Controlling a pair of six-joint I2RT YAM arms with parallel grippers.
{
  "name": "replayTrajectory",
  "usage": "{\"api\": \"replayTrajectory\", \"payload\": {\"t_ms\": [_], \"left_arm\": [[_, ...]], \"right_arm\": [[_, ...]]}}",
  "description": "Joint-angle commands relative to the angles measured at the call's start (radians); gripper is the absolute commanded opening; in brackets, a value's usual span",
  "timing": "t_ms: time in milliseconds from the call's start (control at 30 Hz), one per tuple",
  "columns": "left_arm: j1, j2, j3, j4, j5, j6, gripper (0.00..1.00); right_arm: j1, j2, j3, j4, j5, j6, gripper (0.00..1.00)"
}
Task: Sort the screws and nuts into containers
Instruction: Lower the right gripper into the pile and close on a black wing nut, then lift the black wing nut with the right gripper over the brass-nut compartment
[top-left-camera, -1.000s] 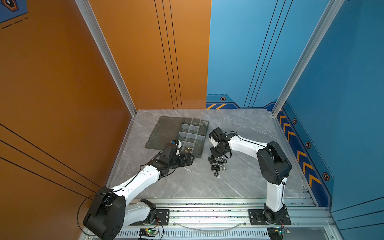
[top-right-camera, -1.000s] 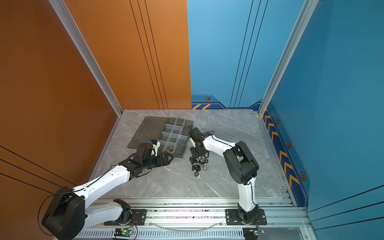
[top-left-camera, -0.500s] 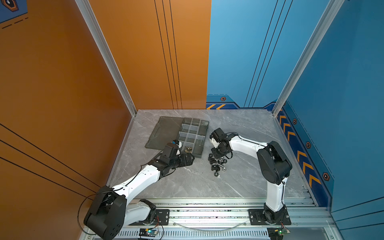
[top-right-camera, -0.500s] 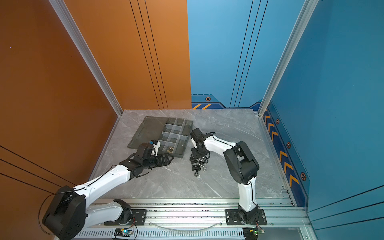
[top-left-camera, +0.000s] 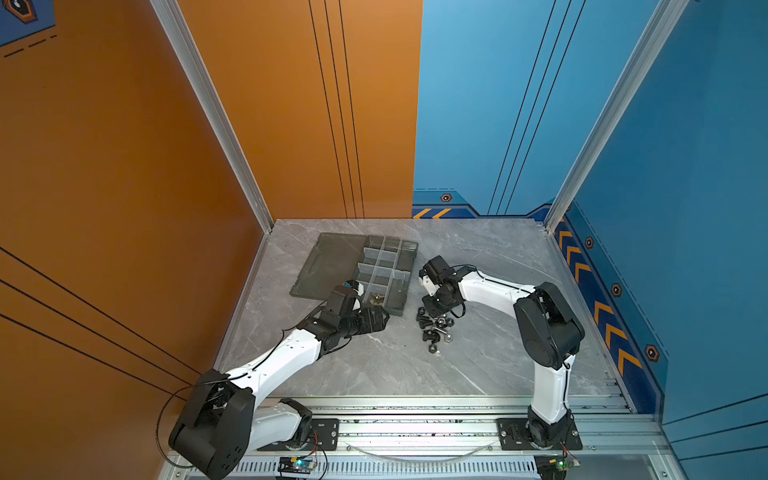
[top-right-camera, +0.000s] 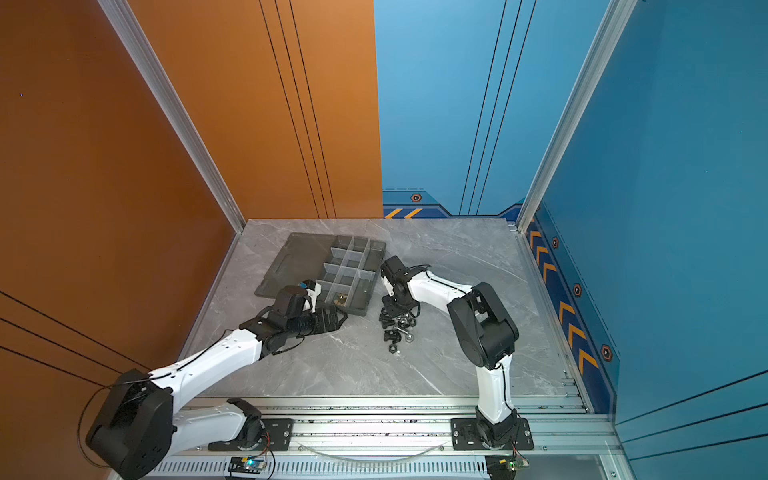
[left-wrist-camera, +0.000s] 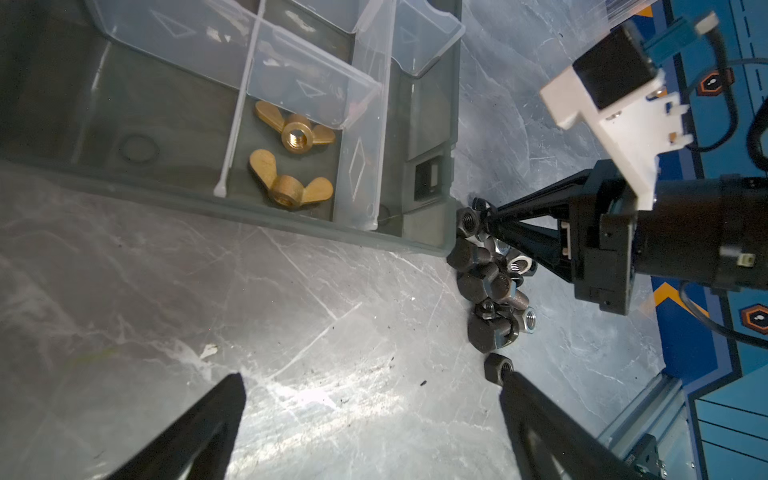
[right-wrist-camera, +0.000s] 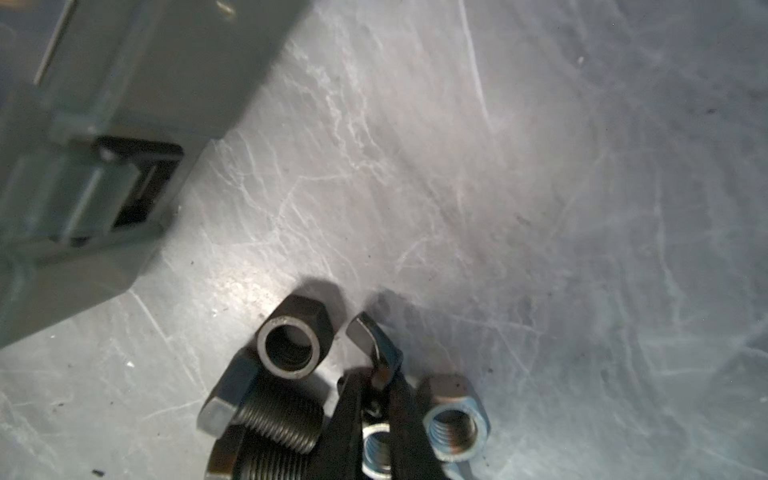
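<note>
The screws and nuts lie in a small pile (top-left-camera: 434, 326) (top-right-camera: 397, 328) on the marble table, just right of the grey organizer tray (top-left-camera: 405, 291). My right gripper (right-wrist-camera: 374, 376) (top-left-camera: 428, 306) points down into the pile's far end. It is shut on a small dark nut (right-wrist-camera: 368, 336), pinched edge-on at the fingertips. Around it lie a black nut (right-wrist-camera: 293, 347), a threaded black screw (right-wrist-camera: 274, 419) and silver nuts (right-wrist-camera: 455, 428). My left gripper (left-wrist-camera: 374, 386) (top-left-camera: 383, 321) hovers open over bare table by the tray's near corner. Two brass winged nuts (left-wrist-camera: 295, 133) sit in a container.
The tray's flat lid (top-left-camera: 328, 262) lies open to its left. A lone black nut (left-wrist-camera: 496, 368) rests by one finger (left-wrist-camera: 552, 428) of the left gripper. The tray's near wall (left-wrist-camera: 208, 199) stands between the left gripper and the cells.
The right jaws have closed in on the dark nut at the pile's far end. The left arm has stayed still and open.
</note>
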Motion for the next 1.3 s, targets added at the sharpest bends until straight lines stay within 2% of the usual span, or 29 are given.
{"api": "replayTrajectory", "payload": {"t_ms": [0, 233, 733, 933, 1267], "left_arm": [[-0.010, 0.003, 0.031, 0.012, -0.004, 0.001, 0.98], [-0.010, -0.004, 0.022, 0.013, -0.004, 0.000, 0.98], [0.015, -0.083, -0.026, 0.046, 0.022, -0.018, 0.98], [0.037, -0.106, -0.045, 0.058, 0.056, -0.032, 0.98], [0.059, -0.121, -0.073, 0.105, 0.120, -0.056, 0.98]], "right_arm": [[-0.006, 0.013, 0.006, -0.009, -0.010, -0.003, 0.12], [-0.012, 0.009, -0.001, 0.009, -0.022, 0.005, 0.00], [-0.026, -0.098, 0.038, 0.042, -0.121, -0.005, 0.00], [-0.014, -0.082, 0.154, 0.063, -0.182, -0.004, 0.00], [0.036, 0.107, 0.476, 0.059, -0.205, 0.022, 0.00]]}}
